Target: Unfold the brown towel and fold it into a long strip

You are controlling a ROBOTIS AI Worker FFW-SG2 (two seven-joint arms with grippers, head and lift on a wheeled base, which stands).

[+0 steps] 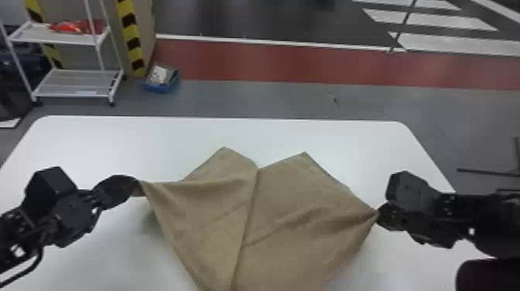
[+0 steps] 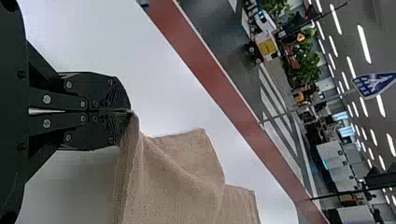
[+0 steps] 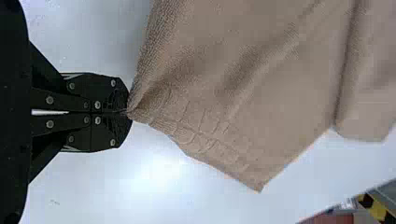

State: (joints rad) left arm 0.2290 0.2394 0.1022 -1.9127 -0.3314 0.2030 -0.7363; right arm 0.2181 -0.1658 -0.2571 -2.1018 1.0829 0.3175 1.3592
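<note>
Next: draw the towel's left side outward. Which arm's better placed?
Left, I'd say. The left gripper is shut on the brown towel at that side, with loose cloth between it and the middle crease. The right gripper pinches the opposite side, so it seems better suited to anchoring.

Both arms [image 1: 73, 216] are black and angular, with round silver screws [image 2: 46, 99].
</note>
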